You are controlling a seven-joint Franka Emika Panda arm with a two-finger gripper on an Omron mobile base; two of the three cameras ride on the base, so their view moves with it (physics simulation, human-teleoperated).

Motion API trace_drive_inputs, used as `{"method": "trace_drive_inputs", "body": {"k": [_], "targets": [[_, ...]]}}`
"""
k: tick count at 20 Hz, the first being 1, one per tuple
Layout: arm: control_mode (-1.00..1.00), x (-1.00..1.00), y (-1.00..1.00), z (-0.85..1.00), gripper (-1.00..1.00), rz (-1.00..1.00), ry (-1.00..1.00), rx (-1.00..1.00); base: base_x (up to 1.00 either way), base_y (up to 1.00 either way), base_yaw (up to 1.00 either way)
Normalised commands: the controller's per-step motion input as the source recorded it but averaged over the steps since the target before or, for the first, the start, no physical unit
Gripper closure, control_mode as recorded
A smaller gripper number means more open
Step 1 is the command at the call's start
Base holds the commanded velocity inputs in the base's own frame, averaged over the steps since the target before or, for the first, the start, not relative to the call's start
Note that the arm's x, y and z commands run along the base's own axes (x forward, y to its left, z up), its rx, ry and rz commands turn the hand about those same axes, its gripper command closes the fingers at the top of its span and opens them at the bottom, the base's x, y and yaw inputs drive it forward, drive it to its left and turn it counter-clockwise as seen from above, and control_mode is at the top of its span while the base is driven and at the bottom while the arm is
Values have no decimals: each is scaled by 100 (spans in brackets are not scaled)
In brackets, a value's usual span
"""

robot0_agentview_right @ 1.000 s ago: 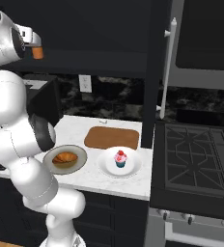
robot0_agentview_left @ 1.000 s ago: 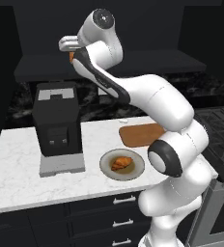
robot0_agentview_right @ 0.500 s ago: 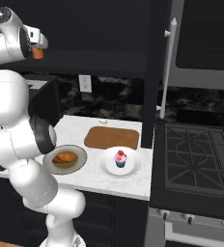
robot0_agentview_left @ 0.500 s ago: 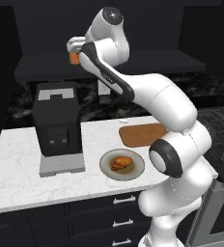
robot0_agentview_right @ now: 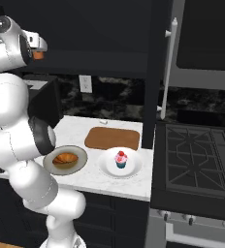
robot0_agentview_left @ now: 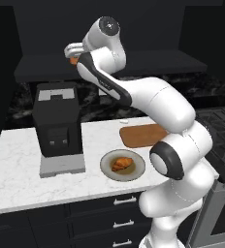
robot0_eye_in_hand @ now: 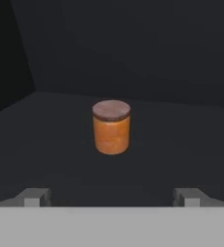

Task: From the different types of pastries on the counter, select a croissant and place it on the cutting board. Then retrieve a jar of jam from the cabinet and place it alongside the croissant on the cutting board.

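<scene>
The orange jar of jam [robot0_eye_in_hand: 111, 127] with a dull lid stands upright on the dark floor of the cabinet recess [robot0_eye_in_hand: 181, 144]. It is centred ahead of my open gripper [robot0_eye_in_hand: 111, 198] and a short way off, with nothing between the fingertips [robot0_eye_in_hand: 34, 197]. From the base, the hand [robot0_agentview_left: 73, 50] is raised at the cabinet [robot0_agentview_left: 134, 63], and a bit of the jar [robot0_agentview_right: 38, 55] shows beside it. The croissant [robot0_agentview_left: 121, 164] lies on a round grey plate [robot0_agentview_left: 136, 170]. The cutting board [robot0_agentview_left: 143, 134] is bare. The pink-frosted cupcake [robot0_agentview_right: 120, 159] sits on a white plate [robot0_agentview_right: 134, 167] on the counter [robot0_agentview_left: 17, 179].
A black coffee machine [robot0_agentview_left: 58, 126] stands on the counter left of the plates, under the raised hand. A stove [robot0_agentview_right: 197, 160] adjoins the counter on the right. A tall dark panel with a long silver handle [robot0_agentview_right: 168, 68] rises behind the cutting board's right end.
The arm's upper joints have swung and the hand has edged forward toward the cabinet recess. The jaws stayed open, and the things on the counter have not moved.
</scene>
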Motion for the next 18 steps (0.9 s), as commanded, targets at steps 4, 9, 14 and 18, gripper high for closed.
{"method": "trace_drive_inputs", "body": {"k": [4,9,14,18], "targets": [[-100,27,0,0,-100,0,-7,0,0,0,0],[-100,21,0,0,-100,0,0,0,0,0,0],[-100,19,7,0,-100,0,0,0,0,0,0],[-100,13,25,0,-100,0,0,0,0,0,0]]}}
